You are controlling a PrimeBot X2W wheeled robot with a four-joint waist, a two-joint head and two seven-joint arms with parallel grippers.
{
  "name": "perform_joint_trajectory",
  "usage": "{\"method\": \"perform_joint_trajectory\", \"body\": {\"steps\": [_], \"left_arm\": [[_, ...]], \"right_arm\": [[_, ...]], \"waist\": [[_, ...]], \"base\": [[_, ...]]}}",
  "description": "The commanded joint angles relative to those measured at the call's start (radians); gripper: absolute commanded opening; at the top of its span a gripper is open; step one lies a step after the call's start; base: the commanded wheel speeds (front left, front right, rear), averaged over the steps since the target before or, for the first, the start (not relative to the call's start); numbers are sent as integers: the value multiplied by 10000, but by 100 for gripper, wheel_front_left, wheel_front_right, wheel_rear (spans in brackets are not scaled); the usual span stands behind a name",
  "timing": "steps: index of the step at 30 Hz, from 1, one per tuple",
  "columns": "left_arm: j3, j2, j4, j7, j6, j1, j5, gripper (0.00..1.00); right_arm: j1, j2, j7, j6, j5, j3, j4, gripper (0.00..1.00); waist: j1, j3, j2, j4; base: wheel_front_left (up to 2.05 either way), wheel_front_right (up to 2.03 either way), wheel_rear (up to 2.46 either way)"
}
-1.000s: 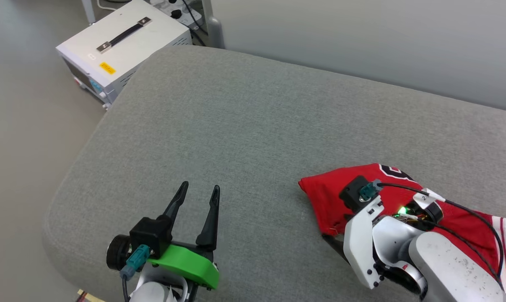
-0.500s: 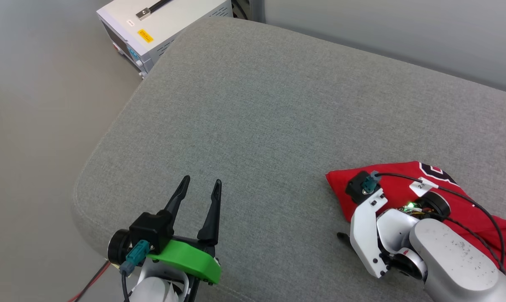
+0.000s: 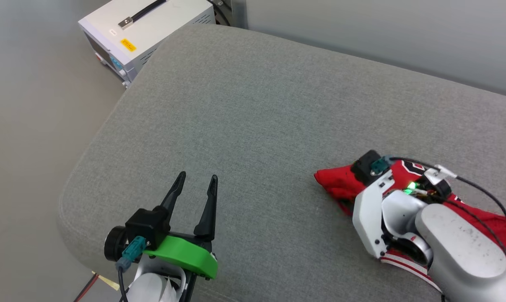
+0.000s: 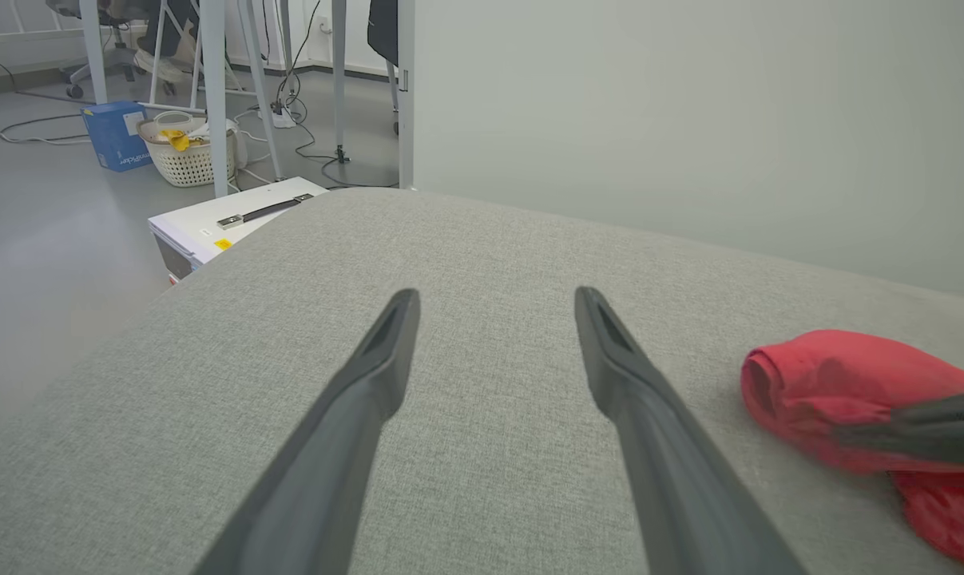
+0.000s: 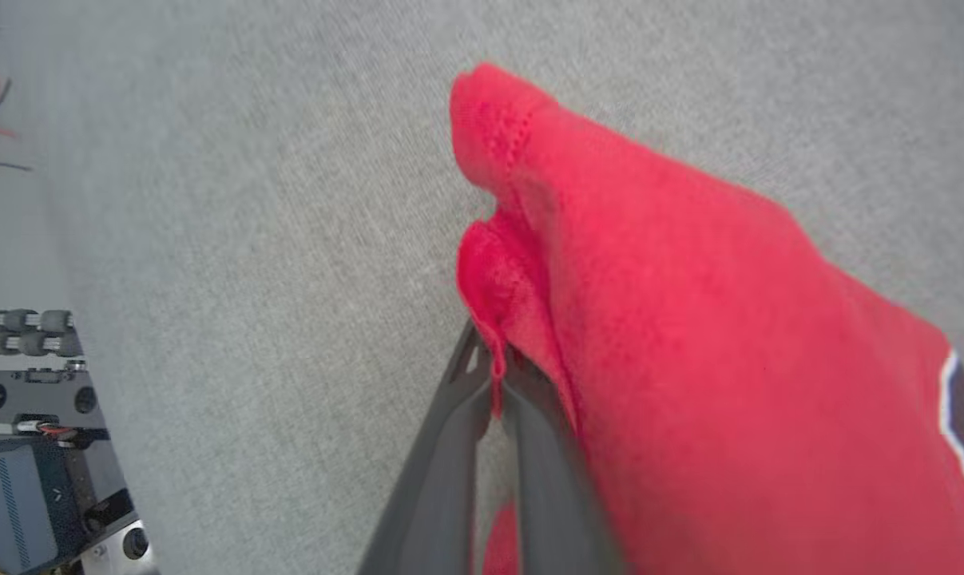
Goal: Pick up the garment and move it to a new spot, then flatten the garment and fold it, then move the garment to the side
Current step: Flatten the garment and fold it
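Observation:
The garment [image 3: 336, 183] is a red jersey lying bunched at the right of the grey cushion [image 3: 244, 105], with striped trim showing under my right forearm. In the right wrist view my right gripper [image 5: 491, 358] is shut on a fold at the red garment's [image 5: 689, 359] edge. My left gripper [image 3: 197, 178] hovers open and empty over the cushion's front left, well apart from the fabric. The left wrist view shows the left gripper's [image 4: 495, 297] fingers spread, and the garment [image 4: 817, 383] at the right with a dark finger of the right gripper against it.
A white equipment box [image 3: 144, 25] with a black handle stands on the floor past the cushion's far left corner. The cushion's rounded edge drops to the floor at the left. A pale wall runs behind. Table legs, a basket [image 4: 186, 152] and cables lie farther off.
My right gripper has shut on the garment's edge, and the fabric's left end has bunched up and lifted. The head camera has shifted. The left gripper stays open.

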State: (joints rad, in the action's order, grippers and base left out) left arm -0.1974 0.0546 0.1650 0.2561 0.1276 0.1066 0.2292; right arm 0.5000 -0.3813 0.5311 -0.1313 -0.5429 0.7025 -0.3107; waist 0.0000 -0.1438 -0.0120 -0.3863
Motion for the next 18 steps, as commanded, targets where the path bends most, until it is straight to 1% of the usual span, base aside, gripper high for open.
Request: {"method": "perform_joint_trajectory", "body": {"steps": [1, 5, 7, 10, 13, 15, 18], "left_arm": [[54, -42, 24, 57, -17, -22, -73, 100], [144, -43, 4, 57, -9, -94, -158, 100], [168, -43, -26, 57, -4, -109, -189, 100], [152, -43, -83, 57, 3, -78, -199, 100], [102, -43, -144, 57, 8, 18, -175, 100], [31, -43, -161, 57, 12, 119, -150, 100], [-33, -43, -166, 57, 16, 257, -117, 100]], "right_arm": [[227, -102, -160, 6, -101, -318, 272, 0], [483, -405, -344, 6, -18, -1349, 987, 0], [659, -599, -325, 6, 72, -2089, 1261, 0], [964, -898, -269, 6, 389, -3150, 1236, 0], [1343, -987, -327, 6, 888, -4707, 351, 0], [1666, -1174, -574, 6, 1530, -5459, -419, 0], [2119, -1340, -914, 6, 2336, -6183, -1589, 0]], "waist": [[0, 288, 120, 308], [0, 471, 120, 592], [0, 490, 120, 715], [0, 400, 120, 837], [0, 172, 120, 900], [0, 3, 120, 878], [0, -247, 120, 828]], "base": [[0, 0, 0], [0, 0, 0], [0, 0, 0], [0, 0, 0], [0, 0, 0], [0, 0, 0], [0, 0, 0]]}}
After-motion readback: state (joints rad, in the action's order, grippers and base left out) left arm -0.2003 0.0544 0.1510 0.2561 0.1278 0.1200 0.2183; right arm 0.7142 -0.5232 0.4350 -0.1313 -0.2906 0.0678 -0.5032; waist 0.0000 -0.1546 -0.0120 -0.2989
